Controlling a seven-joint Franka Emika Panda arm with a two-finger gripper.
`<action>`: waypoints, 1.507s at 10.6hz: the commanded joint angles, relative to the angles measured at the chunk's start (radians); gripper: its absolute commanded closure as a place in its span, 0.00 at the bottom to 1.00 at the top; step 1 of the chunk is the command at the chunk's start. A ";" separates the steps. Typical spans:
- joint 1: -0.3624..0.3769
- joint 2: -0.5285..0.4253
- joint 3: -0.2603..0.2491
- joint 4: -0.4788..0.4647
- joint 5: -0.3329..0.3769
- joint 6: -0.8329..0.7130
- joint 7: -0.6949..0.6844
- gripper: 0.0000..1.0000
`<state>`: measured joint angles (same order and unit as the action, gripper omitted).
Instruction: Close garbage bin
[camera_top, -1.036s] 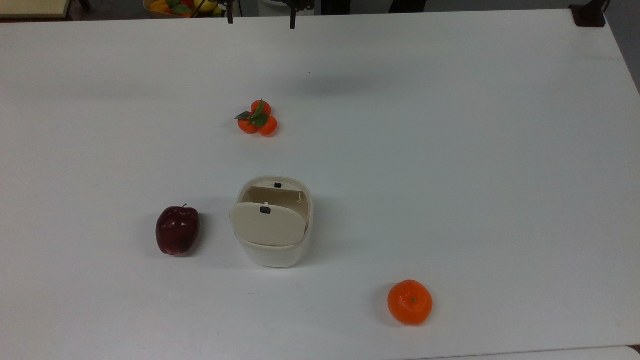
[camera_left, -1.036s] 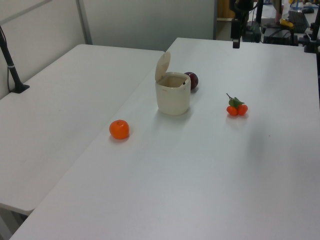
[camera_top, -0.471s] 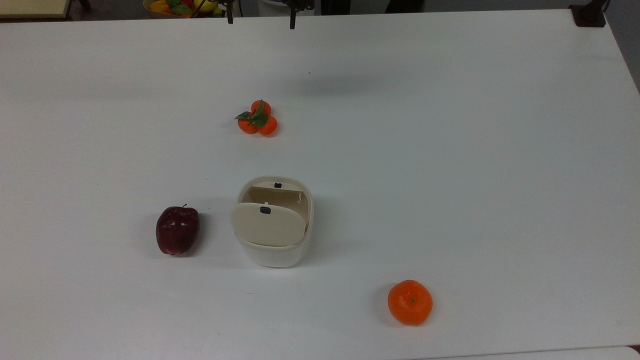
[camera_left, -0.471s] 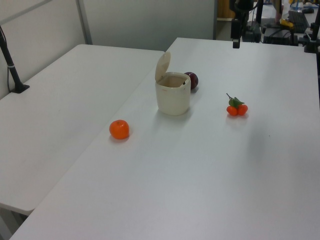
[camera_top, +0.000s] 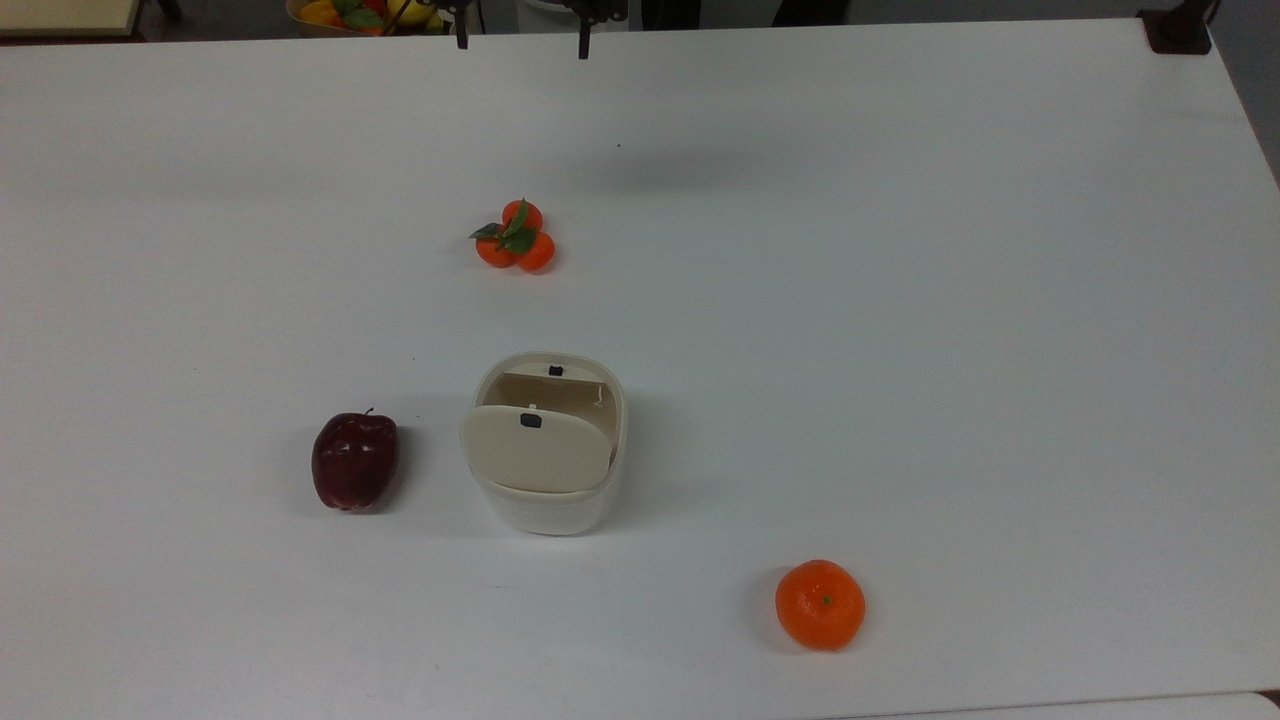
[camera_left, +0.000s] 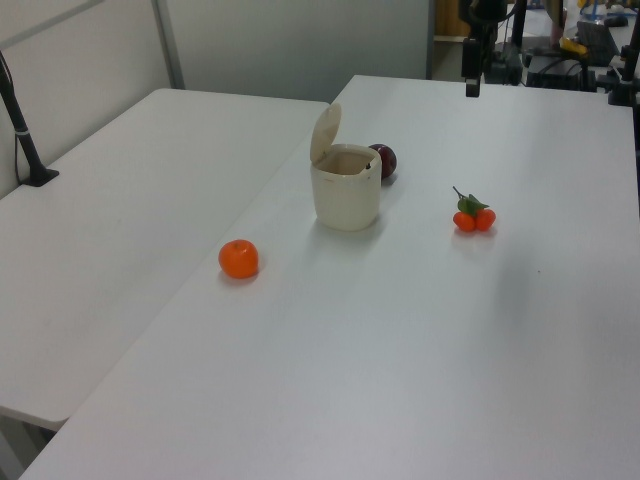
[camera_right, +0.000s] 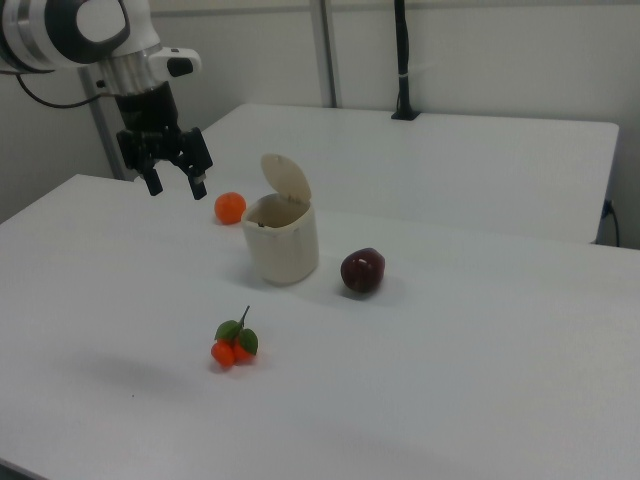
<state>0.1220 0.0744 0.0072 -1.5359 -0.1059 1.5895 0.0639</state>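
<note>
Bin (camera_top: 548, 445) sits mid-table, lid (camera_top: 535, 447) hinged up and standing nearly upright; apple (camera_top: 354, 461) is just beside it on the top view's left.

Gripper (camera_right: 173, 166) hangs high, well apart from the bin, jaws spread, nothing held.

Judgement: step in hand is the approach. Best to come in over the lid's free edge from behind the hinge side, then push down and fwd w/ a fingertip or closed jaws until it latches. Press gently; the bin looks light and could slide or tip.

Top view shows the black button (camera_top: 556, 370) on the rim and the inside of the bin. Right view shows arm (camera_right: 70, 30) and the lid's tilt side-on; left view shows the orange (camera_left: 239, 259) near the bin.
</note>
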 joint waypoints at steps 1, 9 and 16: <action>0.005 -0.015 -0.003 -0.023 -0.014 0.007 -0.009 0.24; 0.002 -0.004 -0.003 -0.021 -0.017 0.023 -0.021 1.00; -0.005 0.077 -0.015 0.000 -0.012 0.364 -0.006 1.00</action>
<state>0.1185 0.1309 -0.0026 -1.5380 -0.1067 1.8131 0.0618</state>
